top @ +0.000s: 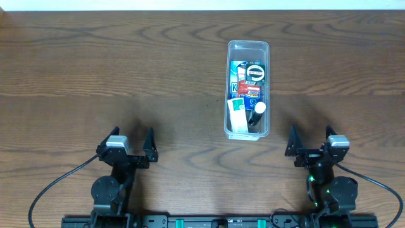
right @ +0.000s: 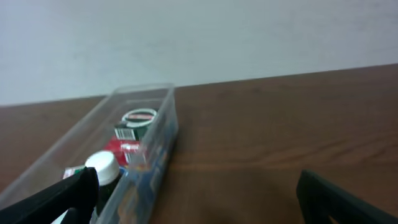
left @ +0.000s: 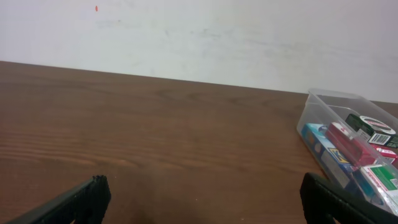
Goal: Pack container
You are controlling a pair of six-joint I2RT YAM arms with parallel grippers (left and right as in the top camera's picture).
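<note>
Both arms parked at near edge of table (top: 88, 69), nothing in either claw. L gripper (top: 131, 135): jaws spread wide, empty, only bare wood betw the fingers in its wrist cam. R gripper (top: 311, 134): same, wide apart, empty.

Container (top: 247, 44) sits upright on the table, beyond the arms and right of centre. It's nearer the R gripper than the L, long axis running away from the robot. Neither claw touches it; both well apart from it.

Inside: dark green box with round white label (top: 255, 71) at far end, blue packet (top: 235, 75) along the left wall, red packet (top: 250, 88) mid. At the near end, a green/white packet (top: 236, 109) and a white-capped item (top: 258, 109), prob a small bottle or tube, too blurry to be sure. No loose items seen on the wood around it, so packing looks done or close to it (my read only).

Risks from here:
- Container looks like light clear plastic w/ thin walls. A finger clipping the rim on a reach could slide or tip it, esp the R arm, which is closest.
- Clear walls are hard to pick out in wrist cams, so an edge may be misjudged and a finger land on the wall, not inside.
- Contents look crowded. Pushing more in could pop the white-capped item or a top packet over the rim.
- Gripping one long wall may flex it and spill.
</note>
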